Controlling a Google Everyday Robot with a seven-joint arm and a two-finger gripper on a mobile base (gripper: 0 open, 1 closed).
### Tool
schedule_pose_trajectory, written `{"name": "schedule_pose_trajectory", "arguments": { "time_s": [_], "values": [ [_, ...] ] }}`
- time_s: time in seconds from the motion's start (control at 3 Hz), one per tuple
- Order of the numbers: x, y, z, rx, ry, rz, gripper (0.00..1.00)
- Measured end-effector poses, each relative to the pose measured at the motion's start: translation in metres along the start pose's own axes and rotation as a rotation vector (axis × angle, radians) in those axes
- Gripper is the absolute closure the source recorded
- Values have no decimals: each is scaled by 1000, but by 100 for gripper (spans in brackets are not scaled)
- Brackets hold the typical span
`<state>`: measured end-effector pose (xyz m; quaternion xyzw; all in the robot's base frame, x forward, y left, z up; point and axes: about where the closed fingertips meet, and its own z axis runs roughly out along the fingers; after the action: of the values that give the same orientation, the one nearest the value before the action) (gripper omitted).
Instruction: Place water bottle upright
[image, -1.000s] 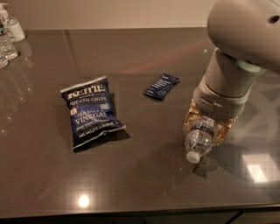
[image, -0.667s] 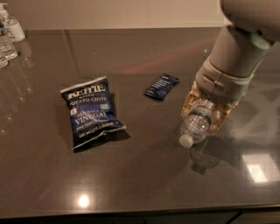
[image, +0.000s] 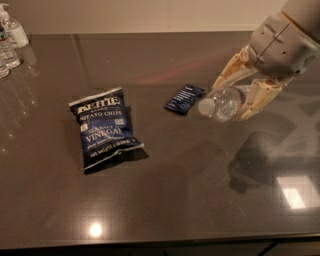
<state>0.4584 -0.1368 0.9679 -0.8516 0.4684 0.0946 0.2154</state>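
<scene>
Table (image: 175, 205): dark and glossy, filling nearly the whole view, with ceiling lights glinting near its front edge.

Robot arm (image: 286, 44): the grey housing is reaching in from the upper right corner and hanging over the right side of the table.

Chip bag (image: 105, 127): dark blue with white lettering, lying flat left of centre and well apart from the arm.

Gripper (image: 230, 102): sitting at the lower left end of the arm, right of centre. Its two cream fingers (image: 232, 67) are pinching the water bottle between them, one above the body and one below.

Water bottle (image: 226, 103): clear and ribbed, being held on its side rather than upright, white cap pointing left toward the small packet. It is looking raised off the surface, with a dark reflection showing on the table below and to the right.

Small packet (image: 184, 98): dark blue, lying flat just left of the bottle's cap.

Far left edge: a pump bottle (image: 15, 32) and clear bottles (image: 7, 52) are standing upright.
</scene>
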Motion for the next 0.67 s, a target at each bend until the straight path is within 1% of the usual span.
{"name": "schedule_pose_trajectory", "arguments": {
  "time_s": [0.33, 0.67],
  "values": [
    [-10, -6, -22, 94, -146, 134, 100],
    [-15, -2, -35, 163, -313, 267, 100]
  ]
}}
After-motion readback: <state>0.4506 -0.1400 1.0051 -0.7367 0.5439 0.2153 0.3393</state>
